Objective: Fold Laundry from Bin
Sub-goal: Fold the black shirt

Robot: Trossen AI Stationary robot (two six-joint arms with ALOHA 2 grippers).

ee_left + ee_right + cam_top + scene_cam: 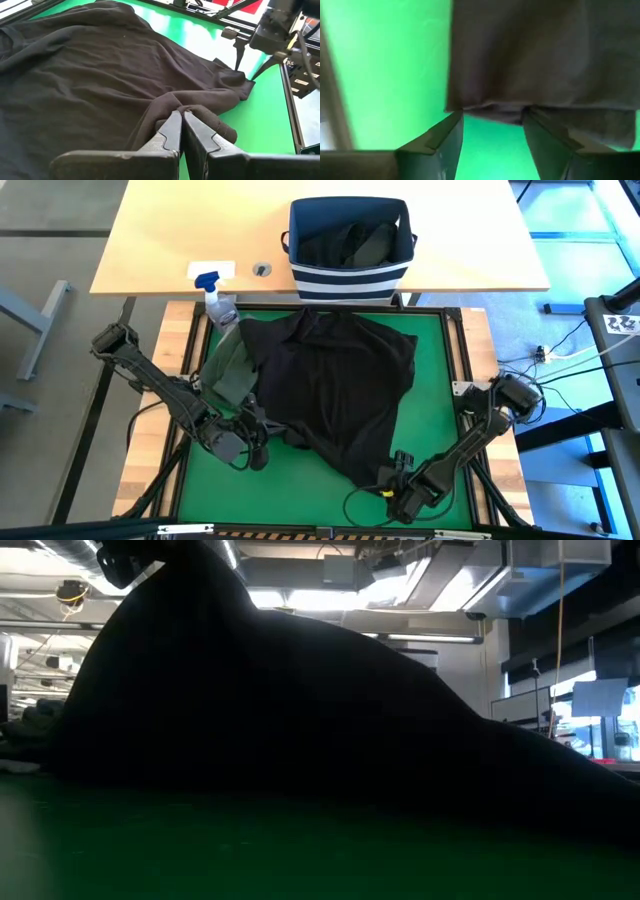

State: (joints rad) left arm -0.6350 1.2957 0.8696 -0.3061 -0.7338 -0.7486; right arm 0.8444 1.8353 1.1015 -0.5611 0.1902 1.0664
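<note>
I am at an early step. The black shirt (335, 395) lies spread but wrinkled on the green mat (430, 340), not folded yet. My left hand (181, 131) is closed on a bunch of its edge. My right hand (492, 131) is open at the near hem and holds nothing. An olive garment (228, 370) waits beside the shirt, and the bin (350, 255) behind still has dark laundry inside. The wooden surface (170, 230) carries the bin, and a spray bottle (218, 300) stands at the back left corner of the mat. Beyond is a workshop with ceiling lights.
</note>
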